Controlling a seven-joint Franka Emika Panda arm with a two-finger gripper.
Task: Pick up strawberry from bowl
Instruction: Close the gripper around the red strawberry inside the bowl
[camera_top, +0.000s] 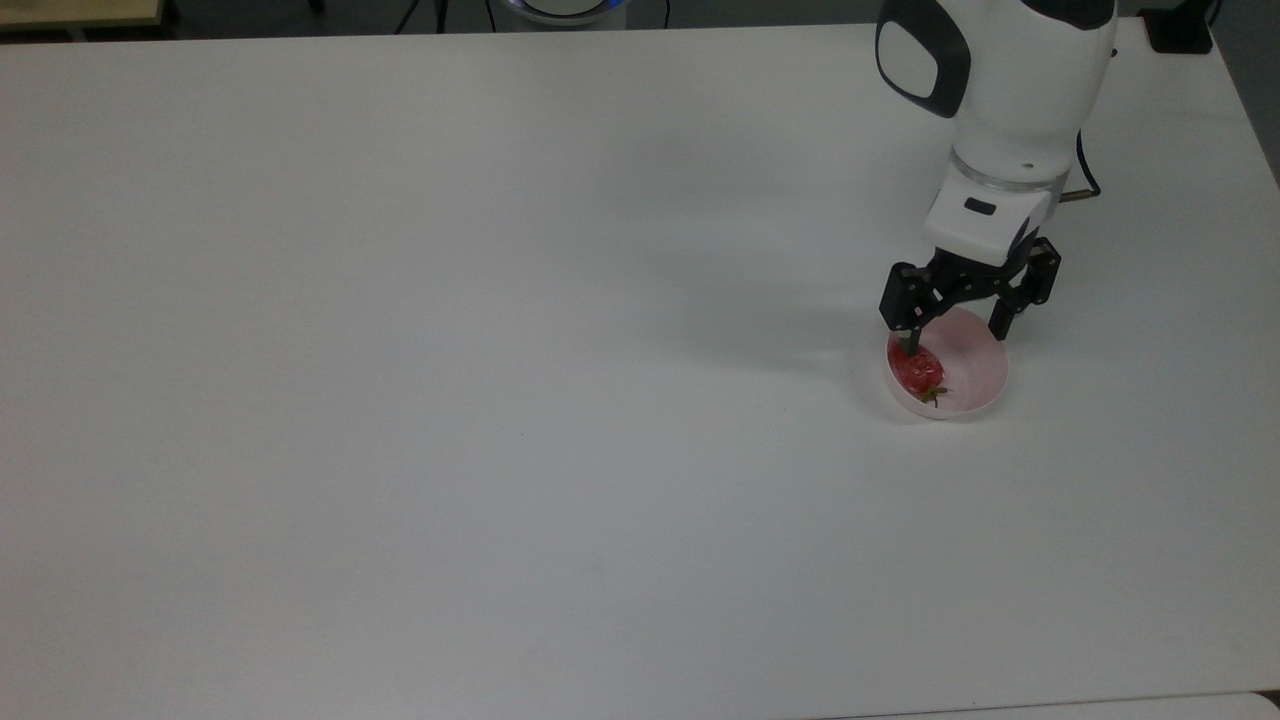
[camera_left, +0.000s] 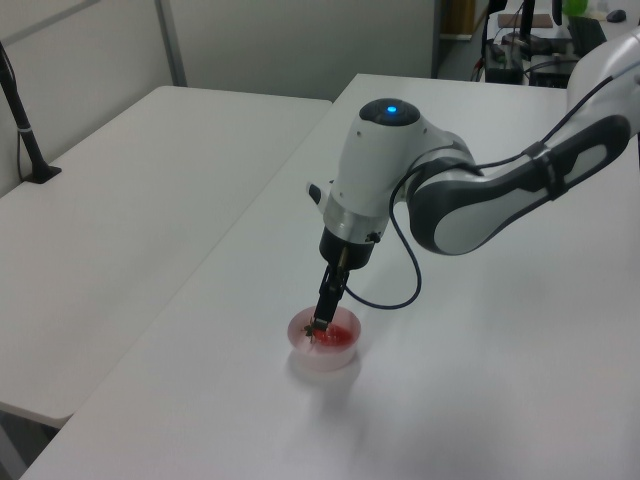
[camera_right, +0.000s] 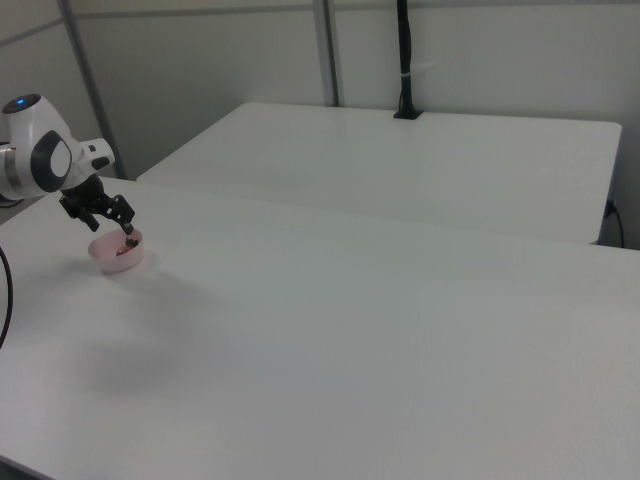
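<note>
**Gripper over the bowl**

Top view: gripper spread wide over the pink bowl; one finger is above the strawberry inside.
Left view: finger is still above the bowl.
Right view: bowl on the table.

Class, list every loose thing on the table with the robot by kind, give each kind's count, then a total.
Strawberry: 1
Bowl: 1
Total: 2
</note>
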